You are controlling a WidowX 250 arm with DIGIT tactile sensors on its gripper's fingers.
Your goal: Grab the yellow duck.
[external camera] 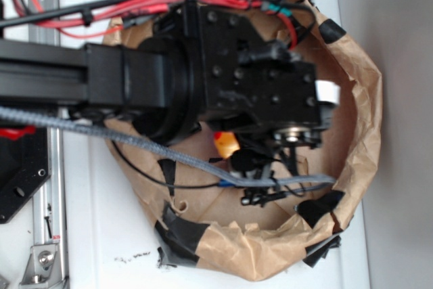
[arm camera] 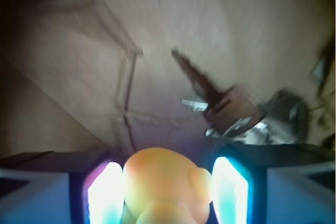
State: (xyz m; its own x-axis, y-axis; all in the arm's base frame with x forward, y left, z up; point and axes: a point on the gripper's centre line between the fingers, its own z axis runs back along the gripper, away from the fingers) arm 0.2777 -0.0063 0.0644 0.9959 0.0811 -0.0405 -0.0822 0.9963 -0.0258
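At the bottom centre of the wrist view, the yellow duck (arm camera: 167, 187) sat squarely between my two fingers (arm camera: 102, 195), whose glowing pads flanked it left and right. My end effector (arm camera: 167, 195) was partly closed, the pads right at the duck's sides; the blur kept me from telling whether they pressed firmly or merely touched, though I judged the grip was nearly made. The duck lay directly in the line of my fingers, not off to either side, so the coming move turned on closing straight inward. Its long axis I could not make out. Up and right of it in that view lay the silver key bunch (arm camera: 236, 114), apart from the duck, on the brown paper floor. From the exterior view, my arm hung over the paper-lined basket (external camera: 365, 99), with only a sliver of orange-yellow (external camera: 226, 143) showing beneath it.
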